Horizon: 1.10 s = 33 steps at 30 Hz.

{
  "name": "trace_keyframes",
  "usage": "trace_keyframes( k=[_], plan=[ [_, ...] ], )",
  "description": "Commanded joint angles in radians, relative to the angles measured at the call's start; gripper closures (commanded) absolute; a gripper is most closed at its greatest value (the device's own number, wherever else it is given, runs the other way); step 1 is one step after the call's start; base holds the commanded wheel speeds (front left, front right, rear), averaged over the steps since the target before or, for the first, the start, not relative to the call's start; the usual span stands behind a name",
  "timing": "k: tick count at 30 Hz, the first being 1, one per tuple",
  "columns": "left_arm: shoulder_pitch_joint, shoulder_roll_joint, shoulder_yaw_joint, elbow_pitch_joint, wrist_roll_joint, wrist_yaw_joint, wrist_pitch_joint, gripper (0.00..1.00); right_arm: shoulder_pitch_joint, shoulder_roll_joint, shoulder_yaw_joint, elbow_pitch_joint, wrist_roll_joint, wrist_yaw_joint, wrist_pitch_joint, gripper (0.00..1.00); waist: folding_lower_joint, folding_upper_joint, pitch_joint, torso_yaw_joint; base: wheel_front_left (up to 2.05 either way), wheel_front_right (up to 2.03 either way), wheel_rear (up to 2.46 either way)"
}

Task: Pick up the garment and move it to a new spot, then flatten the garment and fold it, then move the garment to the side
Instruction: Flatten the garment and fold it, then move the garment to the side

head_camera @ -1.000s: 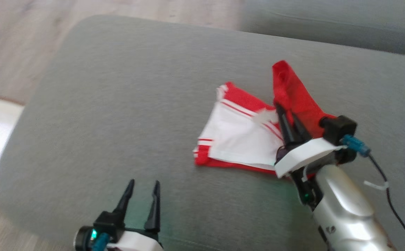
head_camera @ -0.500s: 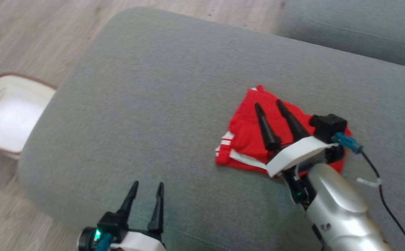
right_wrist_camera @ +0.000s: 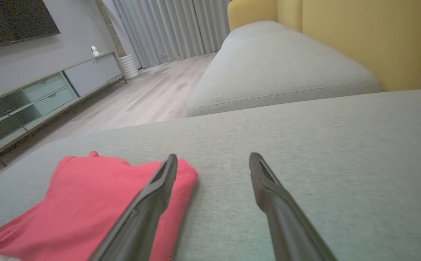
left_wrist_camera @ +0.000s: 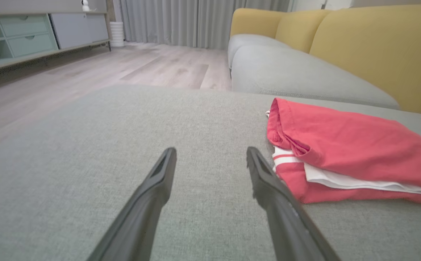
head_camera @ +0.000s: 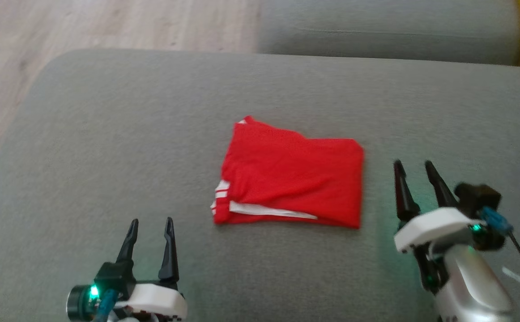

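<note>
two grippers sit low in the head view, and you can see both with fingers spread and nothing between them: the left gripper (head_camera: pixel 151 220) at the lower left, the right gripper (head_camera: pixel 413 163) at the lower right. the garment (head_camera: pixel 293 179) lies folded in the middle of the grey cushion (head_camera: pixel 108 134), between the two and touching neither. from above you get a red, roughly rectangular top layer with a sliver of white along its lower left edge. the left wrist view, looking low across the fabric, adds the stack at that edge: a red flap on top, a white layer under it, red striped with white at the bottom, all in the right half of the frame. the right wrist view has the garment at the lower left, its corner crossed by the left-hand finger; the head view tells you a strip of bare cushion lies between them. both wrist views also give you the yellow backrest (left_wrist_camera: pixel 377 43), the wooden floor (left_wrist_camera: pixel 141 69) and the low cabinet (left_wrist_camera: pixel 22 36) beyond.
</note>
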State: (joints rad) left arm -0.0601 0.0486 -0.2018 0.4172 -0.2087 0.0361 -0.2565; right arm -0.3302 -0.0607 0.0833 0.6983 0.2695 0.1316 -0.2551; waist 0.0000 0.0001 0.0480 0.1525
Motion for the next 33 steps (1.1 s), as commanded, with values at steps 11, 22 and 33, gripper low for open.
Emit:
trace_keyframes(
  k=[11,22,33],
  plan=[
    [0.049,0.002,0.085,-0.032,0.027,-0.003,-0.005,0.00,0.115,0.010,-0.066,-0.057,-0.032,-0.001,-0.007,0.00,0.0000,-0.0001,-0.045,-0.090,0.00,0.00,0.00],
    [0.031,0.002,0.054,-0.049,0.022,-0.008,-0.005,0.00,0.085,0.010,-0.022,-0.044,-0.038,-0.001,-0.007,0.00,0.0000,-0.0001,0.002,-0.047,0.00,0.00,0.00],
    [-0.005,0.002,-0.033,-0.044,-0.019,-0.013,-0.005,0.00,-0.086,0.010,0.079,0.151,-0.033,-0.001,-0.007,0.00,0.0000,-0.0001,0.068,0.111,0.00,0.00,0.00]
  ],
)
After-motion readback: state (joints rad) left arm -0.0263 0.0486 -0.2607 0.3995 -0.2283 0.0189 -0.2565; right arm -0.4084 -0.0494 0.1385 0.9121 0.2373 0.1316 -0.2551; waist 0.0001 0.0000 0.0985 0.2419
